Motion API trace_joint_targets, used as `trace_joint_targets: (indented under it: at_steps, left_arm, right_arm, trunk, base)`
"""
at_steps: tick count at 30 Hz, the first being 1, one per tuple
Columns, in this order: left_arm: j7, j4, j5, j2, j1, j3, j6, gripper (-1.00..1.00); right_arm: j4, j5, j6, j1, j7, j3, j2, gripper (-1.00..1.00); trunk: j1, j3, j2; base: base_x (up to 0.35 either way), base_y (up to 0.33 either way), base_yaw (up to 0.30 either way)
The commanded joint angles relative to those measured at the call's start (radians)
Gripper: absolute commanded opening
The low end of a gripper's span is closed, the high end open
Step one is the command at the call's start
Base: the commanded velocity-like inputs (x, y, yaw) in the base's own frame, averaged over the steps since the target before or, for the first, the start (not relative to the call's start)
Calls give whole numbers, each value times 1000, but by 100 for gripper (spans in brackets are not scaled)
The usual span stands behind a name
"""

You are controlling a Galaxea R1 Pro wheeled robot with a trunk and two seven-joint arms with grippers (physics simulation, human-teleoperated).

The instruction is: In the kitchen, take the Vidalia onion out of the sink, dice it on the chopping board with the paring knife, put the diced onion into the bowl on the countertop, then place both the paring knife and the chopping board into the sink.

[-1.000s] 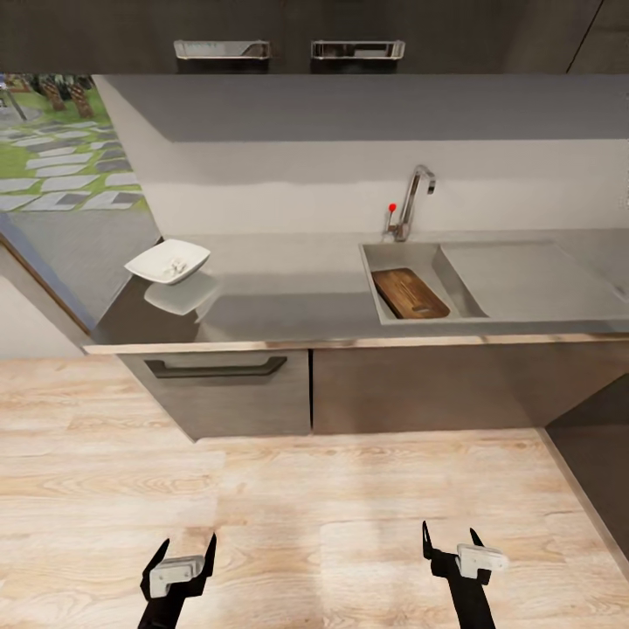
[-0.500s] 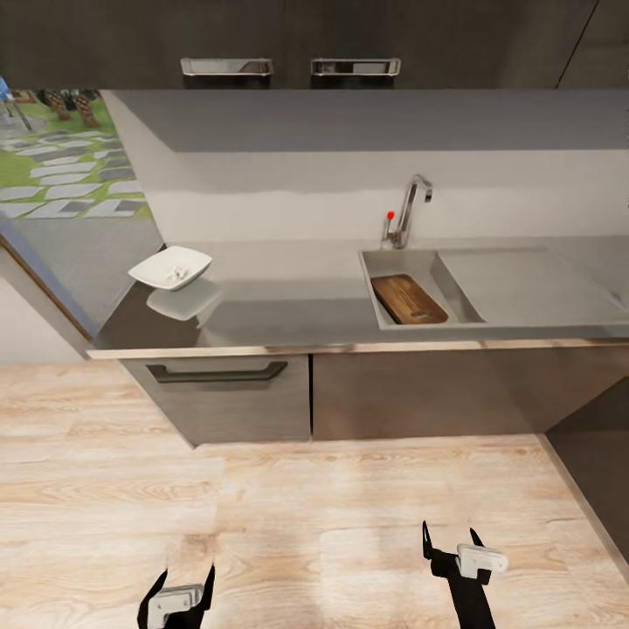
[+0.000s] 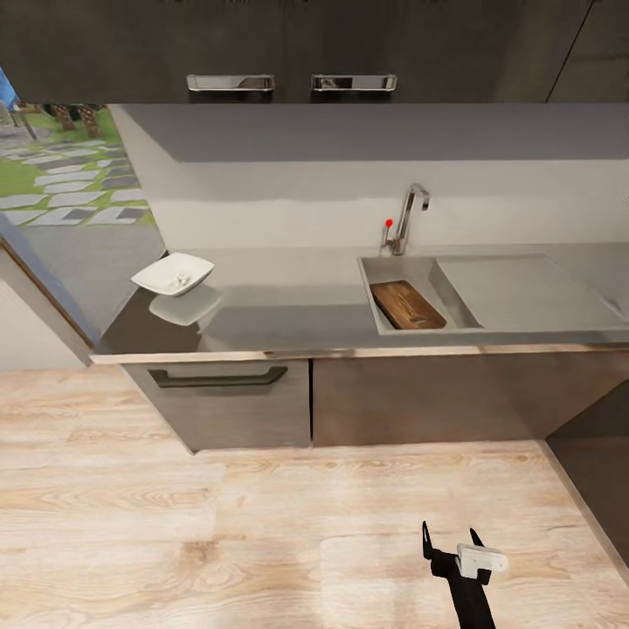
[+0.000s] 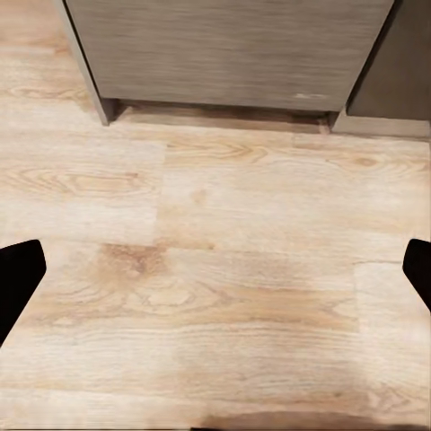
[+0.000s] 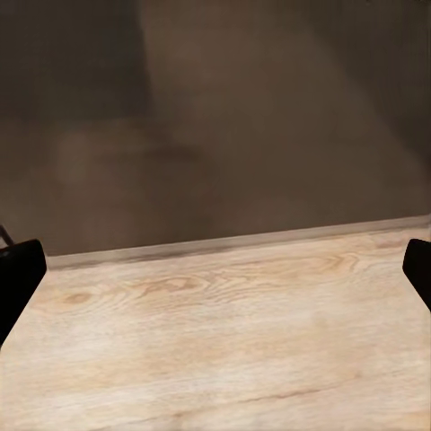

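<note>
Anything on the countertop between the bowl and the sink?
Head view: nothing but bare countertop between the bowl and the sink; only the bowl's reflection beside it.

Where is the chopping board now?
In the head view the chopping board lies inside the sink basin, right of centre on the countertop, below the tap.

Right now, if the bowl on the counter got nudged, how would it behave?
The bowl looks shallow and wide, so it would probably slide rather than tip. It sits near the countertop's left end, so a push that way might drop it.
</note>
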Motion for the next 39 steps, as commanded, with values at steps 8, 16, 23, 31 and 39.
trace_joint_targets:
  at_steps: [8,16,23,31,39]
  left_arm:
    - [-11,8,7,0,-1,4,-2,100]
    - [-11,9,7,0,-1,4,-2,100]
    - [-9,10,7,0,-1,5,-2,100]
    - [-8,21,7,0,-1,5,-2,100]
    - [-5,107,7,-4,-1,11,-2,100]
  right_arm:
    - [1,11,-2,-1,-8,-3,0,100]
    - [1,11,-2,-1,-8,-3,0,100]
    - [1,11,-2,-1,-8,-3,0,100]
    - [1,11,-2,-1,-8,-3,1,100]
    - [2,11,-2,-1,-8,-3,1,100]
  trunk:
    - [1,11,-2]
    - [1,24,-2]
    - [1,35,-2]
    - [1,48,-2]
    - [1,60,-2]
  base:
    - [0,0,0]
    - [0,0,0]
    - [0,0,0]
    - [0,0,0]
    - [0,0,0]
